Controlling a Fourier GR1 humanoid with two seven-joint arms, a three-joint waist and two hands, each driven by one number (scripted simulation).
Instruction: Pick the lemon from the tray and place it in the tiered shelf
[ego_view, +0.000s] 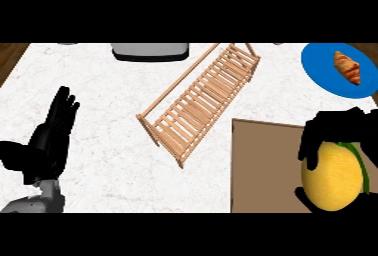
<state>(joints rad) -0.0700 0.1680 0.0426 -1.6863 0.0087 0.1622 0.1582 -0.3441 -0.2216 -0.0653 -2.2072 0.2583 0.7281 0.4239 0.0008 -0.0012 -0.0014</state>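
We observe the right hand (336, 127) curled round the lemon (332, 177), its black fingers wrapping the fruit's top and lower edge, with the brown tray (262, 165) beneath and to the left of that hand. The wooden tiered shelf (199, 102) lies up and to the left of the right hand, apart from it, and a blue plate (317, 65) carrying a croissant (348, 67) sits just beyond it. The left hand (48, 140) is open, fingers straight, well left of the shelf.
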